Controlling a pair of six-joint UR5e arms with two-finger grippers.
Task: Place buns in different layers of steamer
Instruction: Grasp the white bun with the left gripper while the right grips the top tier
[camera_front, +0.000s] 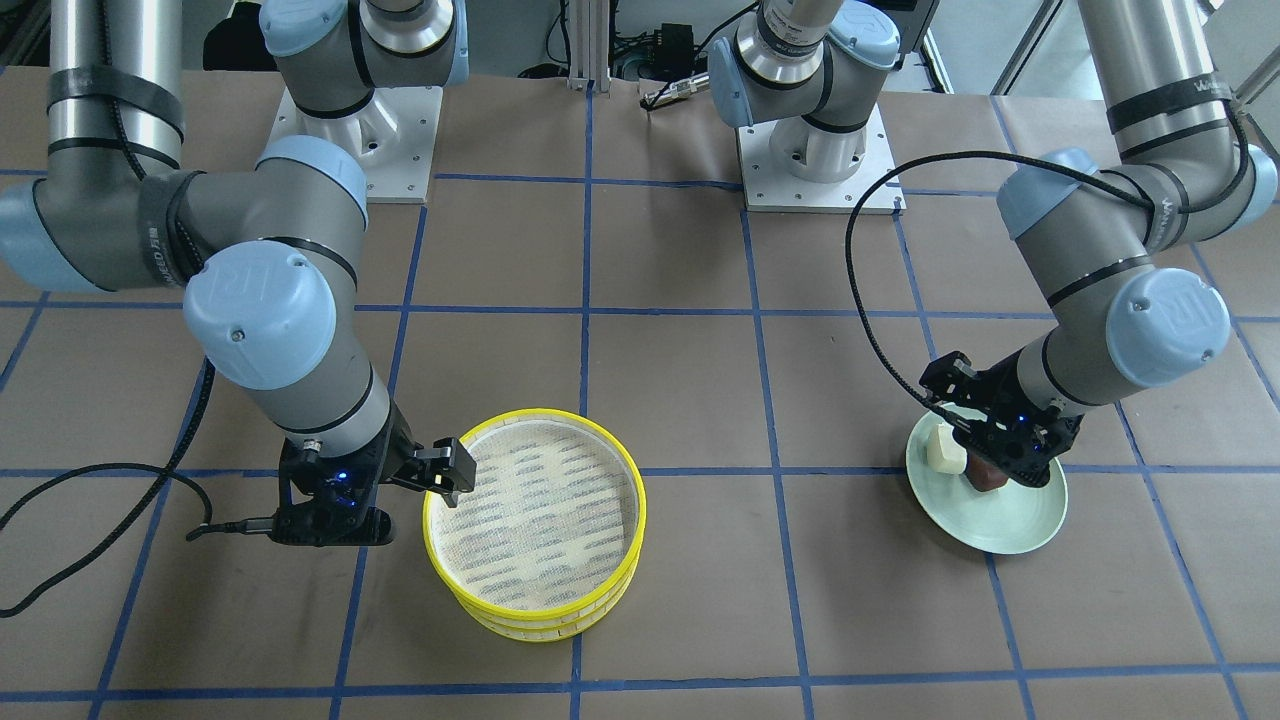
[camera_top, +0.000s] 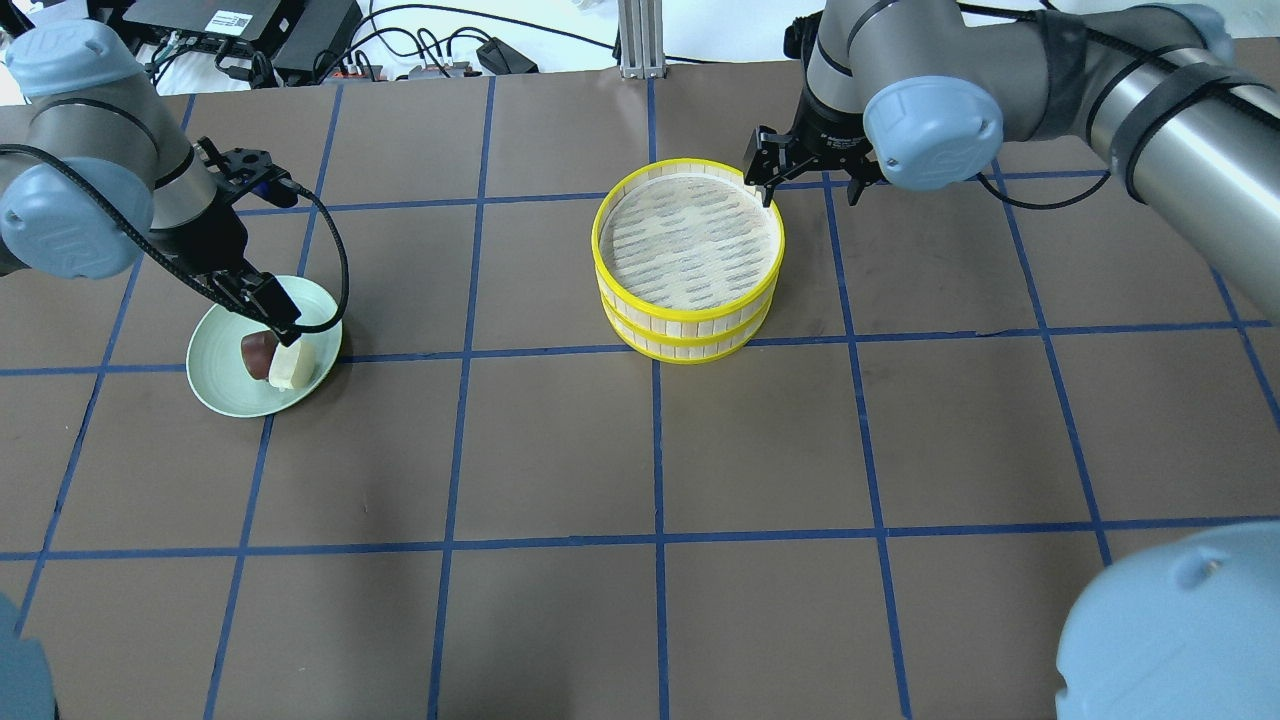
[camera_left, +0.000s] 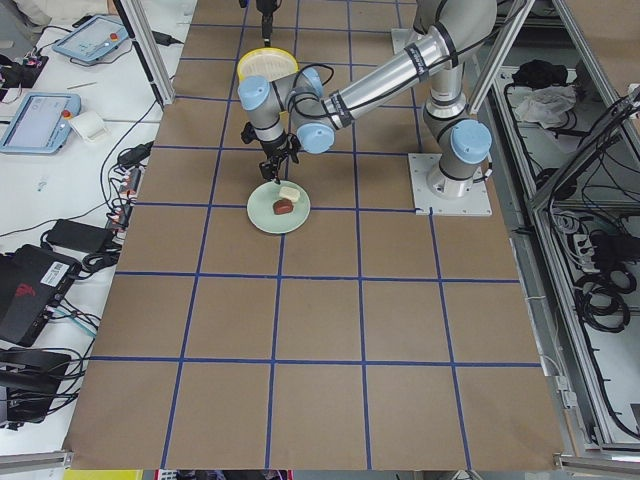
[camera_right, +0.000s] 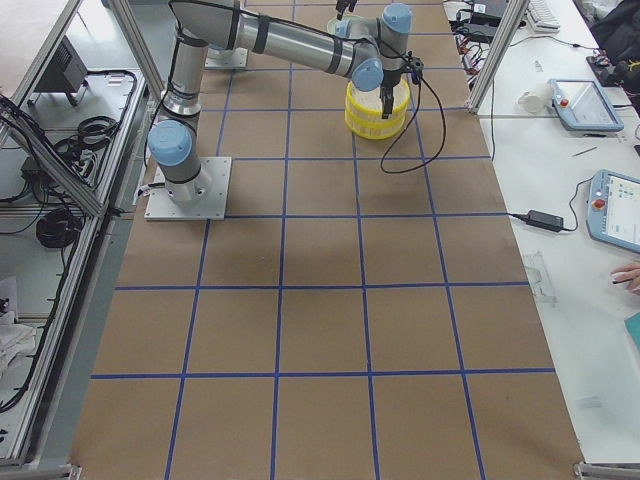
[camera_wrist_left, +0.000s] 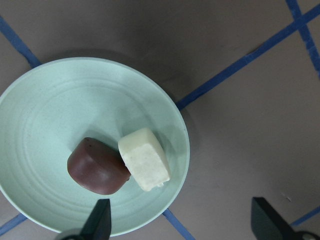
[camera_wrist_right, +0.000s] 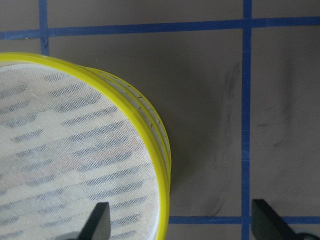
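A cream-white bun (camera_wrist_left: 145, 159) and a dark reddish-brown bun (camera_wrist_left: 97, 166) lie touching on a pale green plate (camera_wrist_left: 60, 110). They also show in the overhead view, cream (camera_top: 292, 366) and brown (camera_top: 258, 354). My left gripper (camera_wrist_left: 182, 226) hangs well above the plate (camera_top: 225, 395), open and empty. The steamer (camera_top: 688, 322) is two stacked yellow-rimmed trays with nothing on its top mesh floor. My right gripper (camera_top: 808, 186) is open and straddles the steamer's rim (camera_wrist_right: 161, 150), one finger over the mesh and one outside.
The brown table (camera_top: 640, 450) carries a blue tape grid. The arm bases (camera_front: 815, 150) stand at the robot's side. A black cable (camera_front: 100, 480) loops through the air behind my right wrist.
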